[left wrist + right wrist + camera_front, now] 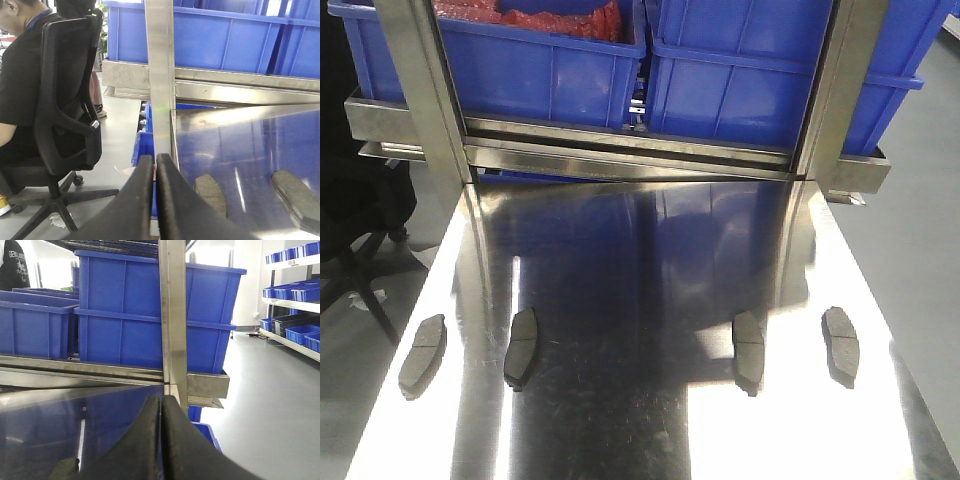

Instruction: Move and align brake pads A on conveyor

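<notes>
The task seems not started. Four brake pads (pixel 521 347) lie on the steel table (pixel 620 260), two just right of the left gripper (pixel 152 159). No conveyor is visible. This gripper and the right gripper (pixel 161 400) are pressed together, empty.

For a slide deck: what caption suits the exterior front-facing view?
Four brake pads lie spaced in a row on a shiny steel table, blue bins behind.

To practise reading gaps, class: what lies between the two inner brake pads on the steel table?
Nothing: between the left inner pad and right inner pad the steel table is bare, as the front-facing view shows.
</notes>
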